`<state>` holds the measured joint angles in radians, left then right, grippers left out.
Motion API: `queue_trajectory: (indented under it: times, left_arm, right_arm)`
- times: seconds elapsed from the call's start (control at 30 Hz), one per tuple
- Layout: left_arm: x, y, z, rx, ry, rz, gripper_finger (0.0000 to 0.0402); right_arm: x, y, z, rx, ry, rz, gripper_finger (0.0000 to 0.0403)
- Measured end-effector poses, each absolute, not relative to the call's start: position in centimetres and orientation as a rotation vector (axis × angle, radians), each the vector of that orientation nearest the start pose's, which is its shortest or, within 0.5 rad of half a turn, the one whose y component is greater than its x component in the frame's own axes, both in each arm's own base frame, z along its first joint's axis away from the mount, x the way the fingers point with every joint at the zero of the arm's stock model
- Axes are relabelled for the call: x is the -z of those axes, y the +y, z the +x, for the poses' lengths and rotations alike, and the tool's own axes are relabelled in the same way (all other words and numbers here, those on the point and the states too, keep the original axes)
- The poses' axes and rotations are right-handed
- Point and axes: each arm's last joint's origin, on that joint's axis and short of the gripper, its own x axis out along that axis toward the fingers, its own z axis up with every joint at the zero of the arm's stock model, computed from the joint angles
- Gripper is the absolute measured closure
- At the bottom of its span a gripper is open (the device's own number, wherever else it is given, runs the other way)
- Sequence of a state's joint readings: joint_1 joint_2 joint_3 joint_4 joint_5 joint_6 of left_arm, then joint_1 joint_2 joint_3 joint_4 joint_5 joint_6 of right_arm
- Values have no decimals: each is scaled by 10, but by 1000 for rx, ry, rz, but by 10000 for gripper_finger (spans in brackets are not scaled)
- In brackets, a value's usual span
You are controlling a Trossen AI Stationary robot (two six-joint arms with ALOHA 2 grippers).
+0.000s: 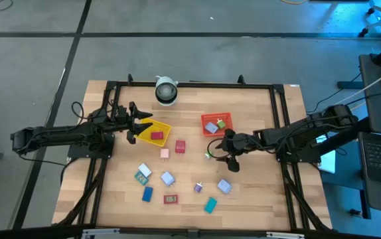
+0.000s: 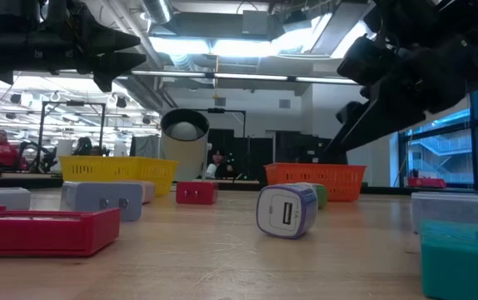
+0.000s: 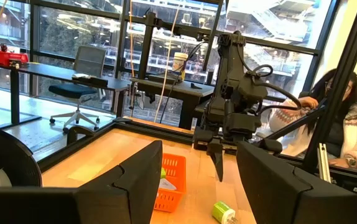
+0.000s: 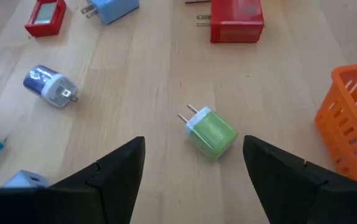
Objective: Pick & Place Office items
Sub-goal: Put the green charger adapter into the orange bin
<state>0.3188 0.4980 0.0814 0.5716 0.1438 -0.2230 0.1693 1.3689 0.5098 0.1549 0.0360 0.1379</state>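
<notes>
No writing is legible. The right gripper [image 4: 194,163], jaws spread, hovers over the green charger [image 4: 211,132]; the left gripper [image 1: 139,123], jaws spread, hangs above the yellow tray [image 1: 162,127].

High view: straight down over the whole counter [image 1: 243,192], both arms in frame. Low view: counter level at one edge, facing across into the room. Left wrist view: level, facing the right arm and orange tray [image 3: 169,180]. Right wrist view: close, angled down on the green charger [image 4: 211,132], also seen from the left wrist.
</notes>
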Motion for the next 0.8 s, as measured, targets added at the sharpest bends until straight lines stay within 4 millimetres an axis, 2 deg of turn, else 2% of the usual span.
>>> queue_trajectory:
  times: [0.3, 0.5, 0.67, 0.8]
  left_arm:
    - [-200, 37, 126, -157, -170, -187, 199]
    - [-200, 37, 126, -157, -170, -187, 199]
    - [-200, 37, 126, -157, -171, -190, 199]
    - [-200, 37, 126, -157, -171, -189, 199]
  right_arm:
    - [-157, 35, 246, -101, 713, 13, 131]
    - [-168, 33, 266, -165, 785, -6, 131]
    - [-161, 29, 283, -209, 925, 7, 131]
    - [-157, 27, 301, -245, 957, -25, 131]
